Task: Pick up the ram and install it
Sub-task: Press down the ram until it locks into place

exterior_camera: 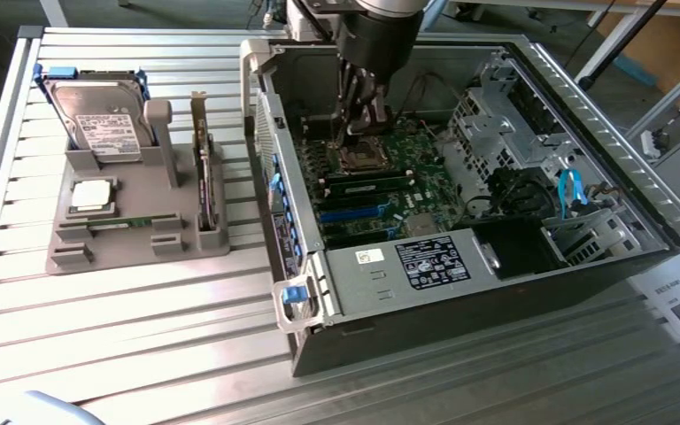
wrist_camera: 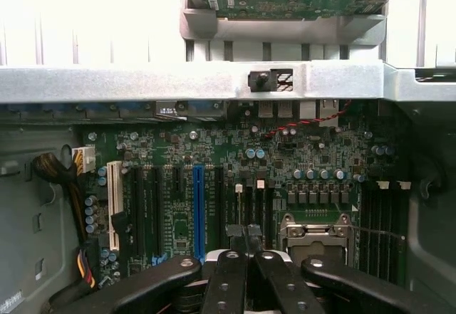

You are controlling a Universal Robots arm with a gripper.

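Slatted metal table, ram flat in grey holder, well apart from empty, closed claw.

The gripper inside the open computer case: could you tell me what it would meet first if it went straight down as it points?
Probably the black RAM slots, beside the metal processor socket; the shut gripper holds nothing visible.

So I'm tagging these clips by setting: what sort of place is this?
Probably a lab or workshop bench for PC assembly trials. An open computer case lies on a slatted aluminium table, a grey parts holder keeps a hard drive beside it, and the gripper is inside the case.
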